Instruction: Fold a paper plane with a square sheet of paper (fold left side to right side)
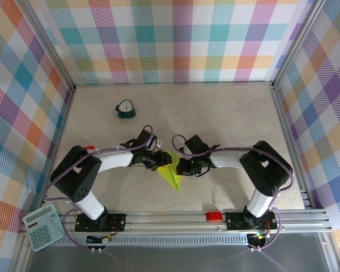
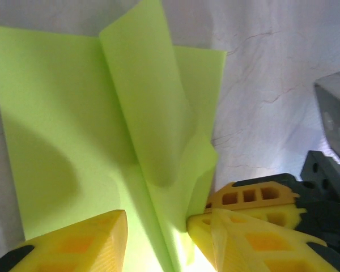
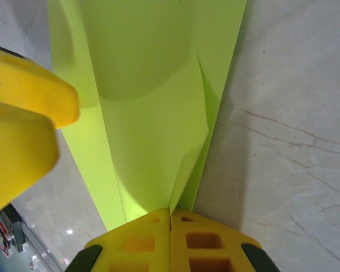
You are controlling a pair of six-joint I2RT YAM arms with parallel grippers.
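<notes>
The lime paper plane (image 1: pixel 171 173) lies on the table between my two grippers, its point toward the near edge. In the left wrist view the paper plane (image 2: pixel 73 113) has one wing flat and a flap standing up along the centre crease. My left gripper (image 2: pixel 156 226) is open, its fingers (image 2: pixel 79 243) either side of that raised flap, the right one hovering above the paper. My right gripper (image 3: pixel 170 214) is shut on the folded edge of the paper plane (image 3: pixel 153 113). In the top view the left gripper (image 1: pixel 160 161) and right gripper (image 1: pixel 179 166) nearly meet over the paper.
A small teal clock (image 1: pixel 124 109) stands at the back left. A calculator (image 1: pixel 42 226) rests at the near left corner and a small red block (image 1: pixel 213 216) on the front rail. Checkered walls close in three sides.
</notes>
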